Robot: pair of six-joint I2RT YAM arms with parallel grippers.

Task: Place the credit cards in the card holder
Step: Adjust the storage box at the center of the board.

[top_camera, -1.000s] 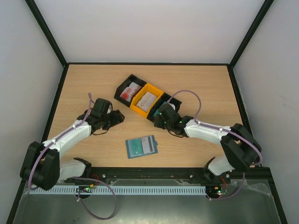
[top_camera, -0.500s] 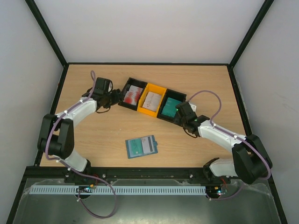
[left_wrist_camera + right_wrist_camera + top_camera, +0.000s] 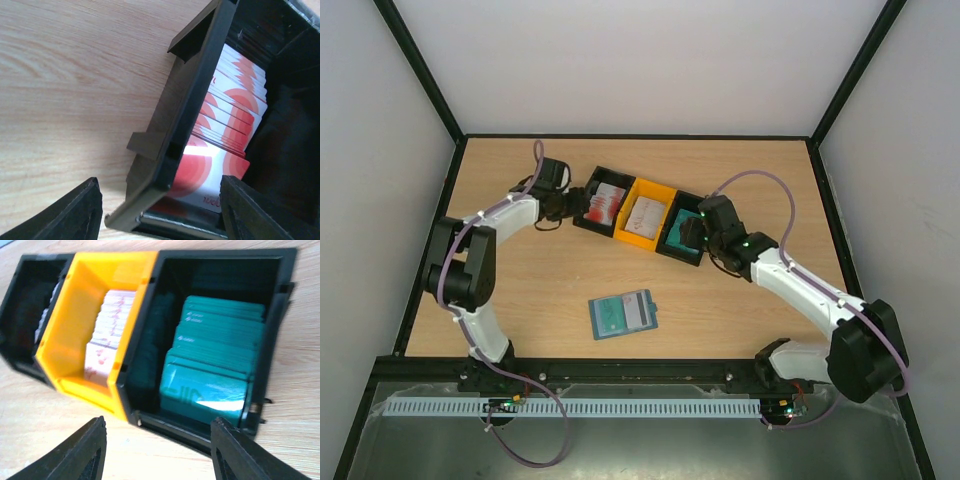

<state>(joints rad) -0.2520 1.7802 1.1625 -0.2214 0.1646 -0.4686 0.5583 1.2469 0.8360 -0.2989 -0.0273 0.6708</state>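
The blue-teal card holder lies flat on the table, near the front and apart from both arms. Red-and-white credit cards fill the left black bin. Whitish cards fill the yellow bin. Green-teal cards fill the right black bin. My left gripper is open and empty, its jaws straddling the left bin's near corner. My right gripper is open and empty, above the teal cards' bin.
The three bins stand joined in a slanted row at mid-table. A black frame borders the wooden table. The left arm reaches along the left side and the right arm crosses the right side.
My left gripper swung from mid-table to the left end of the bin row. My right gripper drew back, then came to the teal bin. The bin row turned slightly.
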